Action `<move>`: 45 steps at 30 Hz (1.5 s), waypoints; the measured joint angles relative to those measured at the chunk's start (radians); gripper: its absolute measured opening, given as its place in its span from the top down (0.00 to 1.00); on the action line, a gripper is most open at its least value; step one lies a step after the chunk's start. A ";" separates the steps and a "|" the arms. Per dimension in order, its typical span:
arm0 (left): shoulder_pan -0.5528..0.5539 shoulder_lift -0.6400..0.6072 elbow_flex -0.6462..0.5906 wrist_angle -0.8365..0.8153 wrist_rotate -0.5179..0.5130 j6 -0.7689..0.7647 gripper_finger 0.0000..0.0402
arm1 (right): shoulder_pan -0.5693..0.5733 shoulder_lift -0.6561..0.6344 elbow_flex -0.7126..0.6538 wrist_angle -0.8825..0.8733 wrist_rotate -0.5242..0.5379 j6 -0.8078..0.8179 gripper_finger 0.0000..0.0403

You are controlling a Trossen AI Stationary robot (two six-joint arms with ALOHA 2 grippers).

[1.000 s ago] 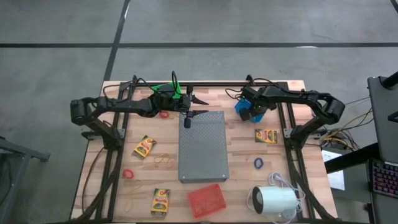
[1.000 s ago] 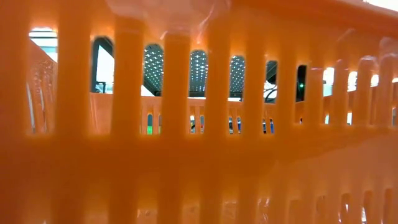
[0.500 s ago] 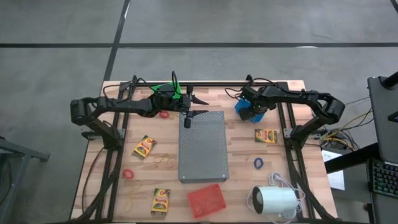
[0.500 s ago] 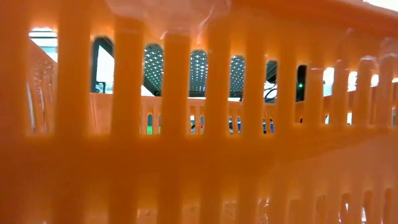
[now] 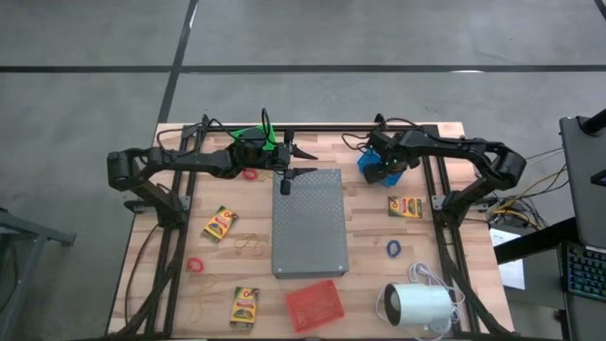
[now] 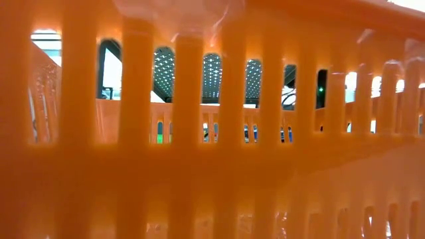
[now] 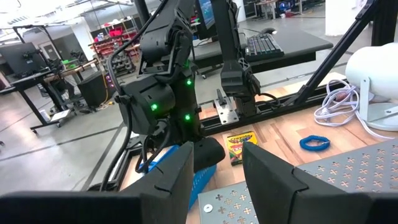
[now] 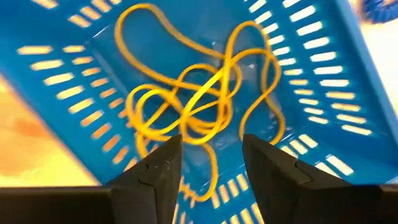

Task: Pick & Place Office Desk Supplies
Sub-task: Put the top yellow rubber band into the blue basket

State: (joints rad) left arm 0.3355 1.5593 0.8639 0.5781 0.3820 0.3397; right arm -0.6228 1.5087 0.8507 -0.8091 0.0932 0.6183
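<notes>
Right now the right pincer (image 8: 205,155), fingers apart & empty, hangs over the blue basket (image 5: 371,168) at the surface's far edge, yellow bands (image 8: 199,102) lying inside. Nearest loose item: crayon box (image 5: 405,206) toward the right edge, long axis across. Left pincer (image 5: 295,161), also apart, waits by the grey slab (image 5: 310,223).

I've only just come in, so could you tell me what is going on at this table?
The robot is sorting desk supplies. The right hand hangs open over a blue basket at the table's far side, which already holds yellow rubber bands. The left hand waits open at the far edge of the grey slab. Crayon boxes, rings and more bands lie scattered on the table.
</notes>
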 joint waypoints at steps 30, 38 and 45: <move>0.000 -0.256 0.000 -0.457 -0.061 0.003 0.68 | 0.365 -0.413 0.236 0.134 0.389 -0.225 0.66; 0.000 -0.481 0.000 -0.843 -0.324 -0.015 0.68 | 0.430 -0.527 0.061 0.244 0.486 -0.226 0.68; 0.000 -0.482 0.000 -1.082 -0.584 -0.220 0.68 | 0.429 -0.552 -0.040 0.326 0.486 -0.226 0.66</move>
State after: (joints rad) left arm 0.3358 1.0778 0.8639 -0.5034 -0.2016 0.1196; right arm -0.1940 0.9563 0.8110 -0.4829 0.5796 0.3923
